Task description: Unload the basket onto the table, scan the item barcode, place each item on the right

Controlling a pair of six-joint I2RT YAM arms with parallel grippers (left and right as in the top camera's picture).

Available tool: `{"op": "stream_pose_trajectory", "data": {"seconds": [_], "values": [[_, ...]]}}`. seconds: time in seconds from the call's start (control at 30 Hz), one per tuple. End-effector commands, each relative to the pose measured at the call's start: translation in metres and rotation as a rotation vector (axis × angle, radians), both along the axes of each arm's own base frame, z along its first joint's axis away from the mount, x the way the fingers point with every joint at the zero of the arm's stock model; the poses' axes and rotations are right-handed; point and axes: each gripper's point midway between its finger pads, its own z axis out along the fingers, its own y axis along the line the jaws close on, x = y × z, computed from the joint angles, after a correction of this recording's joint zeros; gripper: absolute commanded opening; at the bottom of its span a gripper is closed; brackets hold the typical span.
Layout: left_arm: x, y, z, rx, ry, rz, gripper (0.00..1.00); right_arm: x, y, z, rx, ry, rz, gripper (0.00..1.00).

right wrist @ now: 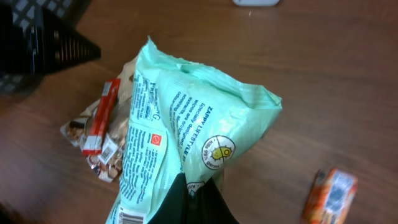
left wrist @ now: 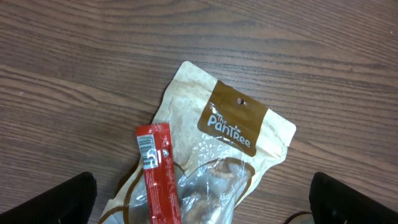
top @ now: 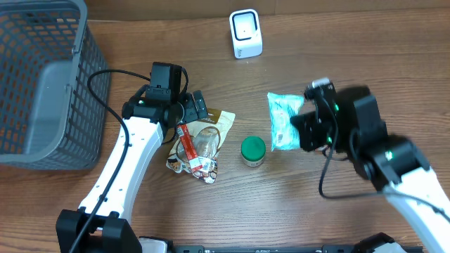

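Note:
A mint-green packet (top: 284,121) hangs lifted off the table, with my right gripper (top: 306,129) shut on its lower edge. The right wrist view shows the packet (right wrist: 186,118) pinched between the black fingers of that gripper (right wrist: 196,190), and a barcode (right wrist: 130,218) on its lower left corner. The white scanner (top: 245,34) stands at the back of the table, well apart from the packet. My left gripper (top: 188,114) hovers open over a brown snack pouch (left wrist: 233,121) and a red bar (left wrist: 158,177), holding nothing.
A grey mesh basket (top: 42,84) fills the far left. A small green-lidded jar (top: 253,150) stands between the two arms. An orange pack (right wrist: 329,196) lies on the wood to the right of the held packet.

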Motion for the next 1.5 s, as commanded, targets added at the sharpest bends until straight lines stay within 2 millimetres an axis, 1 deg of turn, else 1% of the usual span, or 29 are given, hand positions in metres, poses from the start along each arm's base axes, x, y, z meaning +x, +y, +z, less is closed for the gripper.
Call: {"op": "stream_pose_trajectory", "data": {"seconds": [0.0,0.1,0.17,0.27,0.37,0.47,0.6,0.77,0.83,0.9,0.93,0.97,1.0,1.03,1.07,1.13,1.17,1.2,1.27,1.4,1.47], "values": [[0.004,0.002,0.01,0.017,-0.03,-0.012,1.0,0.028,-0.001,0.041,-0.061,-0.103,-0.006,0.03],[0.004,0.002,0.01,0.017,-0.03,-0.012,1.0,0.035,0.002,0.043,-0.08,-0.07,0.0,0.03],[0.004,0.002,0.01,0.017,-0.03,-0.012,1.0,0.037,0.002,0.038,-0.076,-0.043,-0.016,0.04],[0.004,0.002,0.01,0.018,-0.029,-0.013,1.0,0.04,-0.001,0.025,-0.069,0.021,-0.072,0.04],[0.004,0.002,0.01,0.018,-0.03,-0.012,1.0,0.045,0.002,0.009,-0.071,0.075,-0.086,0.04],[0.004,0.002,0.01,0.017,-0.029,-0.012,1.0,0.053,0.005,-0.019,-0.098,0.147,-0.095,0.04],[0.004,0.002,0.01,0.017,-0.029,-0.012,1.0,0.061,0.007,-0.065,-0.121,0.282,-0.154,0.04],[0.004,0.002,0.01,0.017,-0.03,-0.012,1.0,0.071,0.001,-0.118,-0.152,0.42,-0.226,0.04],[0.004,0.002,0.01,0.017,-0.029,-0.012,1.0,0.074,-0.002,-0.136,-0.168,0.456,-0.235,0.04],[0.004,0.002,0.01,0.017,-0.03,-0.012,1.0,0.076,-0.003,-0.148,-0.179,0.476,-0.238,0.04],[0.004,0.002,0.01,0.017,-0.03,-0.012,1.0,0.076,-0.003,-0.151,-0.181,0.481,-0.238,0.07],[0.004,0.002,0.01,0.017,-0.03,-0.012,1.0,0.077,-0.003,-0.153,-0.182,0.482,-0.238,0.28],[0.004,0.002,0.01,0.017,-0.03,-0.012,1.0,0.077,-0.002,-0.153,-0.182,0.48,-0.238,0.54],[0.004,0.002,0.01,0.017,-0.029,-0.012,1.0,0.077,-0.002,-0.153,-0.181,0.48,-0.238,0.64],[0.004,0.002,0.01,0.017,-0.03,-0.012,1.0,0.077,-0.002,-0.152,-0.18,0.48,-0.238,0.69],[0.004,0.002,0.01,0.017,-0.03,-0.012,1.0,0.073,0.001,-0.151,-0.163,0.498,-0.225,0.7],[0.004,0.002,0.01,0.017,-0.03,-0.012,1.0,0.067,0.006,-0.149,-0.14,0.524,-0.204,0.7],[0.004,0.002,0.01,0.017,-0.029,-0.012,1.0,0.063,0.011,-0.149,-0.126,0.542,-0.188,0.69],[0.004,0.002,0.01,0.018,-0.03,-0.012,1.0,0.05,0.022,-0.147,-0.095,0.59,-0.154,0.63],[0.004,0.002,0.01,0.017,-0.03,-0.012,1.0,0.03,0.035,-0.15,-0.108,0.659,-0.174,0.57],[0.004,0.002,0.01,0.017,-0.03,-0.012,1.0,0.02,0.045,-0.151,-0.118,0.677,-0.164,0.56]]}}
